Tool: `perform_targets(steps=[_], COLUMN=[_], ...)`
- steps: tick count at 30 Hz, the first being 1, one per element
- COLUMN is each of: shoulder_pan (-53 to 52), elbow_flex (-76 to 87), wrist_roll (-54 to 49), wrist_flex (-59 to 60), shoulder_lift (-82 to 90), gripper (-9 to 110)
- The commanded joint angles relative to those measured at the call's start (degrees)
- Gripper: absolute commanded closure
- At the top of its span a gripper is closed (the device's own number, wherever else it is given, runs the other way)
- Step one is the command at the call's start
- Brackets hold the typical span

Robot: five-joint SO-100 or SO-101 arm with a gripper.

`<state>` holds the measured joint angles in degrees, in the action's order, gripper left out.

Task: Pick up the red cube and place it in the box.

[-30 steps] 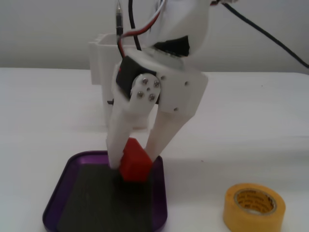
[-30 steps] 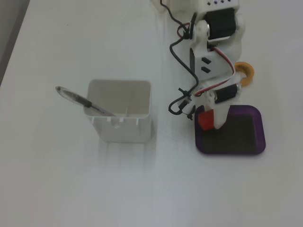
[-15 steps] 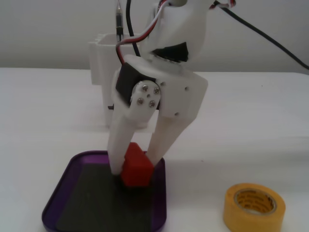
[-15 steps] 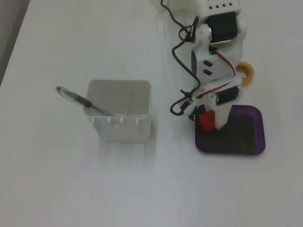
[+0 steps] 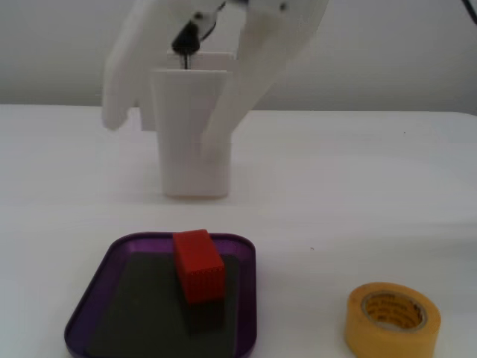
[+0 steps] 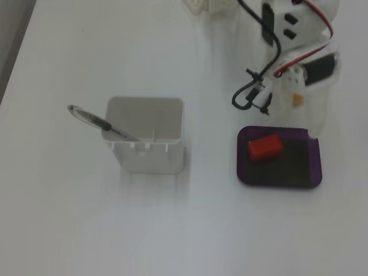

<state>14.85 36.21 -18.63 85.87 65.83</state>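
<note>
White table (image 6: 86, 230), arm (image 6: 299, 52) above box (image 6: 244, 172)

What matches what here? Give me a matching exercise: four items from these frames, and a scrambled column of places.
Items:
1. red cube
2. pen
3. yellow tape roll
4. white container

Places:
A. leaning in the white container
B. on the bare table, to the right of the purple tray in a fixed view
C. inside the purple tray
D. standing on the table, apart from the tray

Pairs: 1-C, 2-A, 3-B, 4-D
</note>
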Motion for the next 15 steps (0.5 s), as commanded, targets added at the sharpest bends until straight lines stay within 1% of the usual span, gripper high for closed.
perform_targets(steps=[1, 3, 7, 10, 15], shoulder_pan=[-1.93, -4.83, -10.46, -11.34, -11.16], elbow_flex=[-8.88, -10.46, -8.26, -1.85, 16.17], wrist_roll=[0.26, 0.97, 4.57, 4.66, 6.15], wrist_flex=[8.96, 11.95, 11.95, 11.95, 11.78], shoulder_lift=[1.32, 1.67, 5.98, 11.60, 24.17], gripper=[80, 80, 80, 80, 80])
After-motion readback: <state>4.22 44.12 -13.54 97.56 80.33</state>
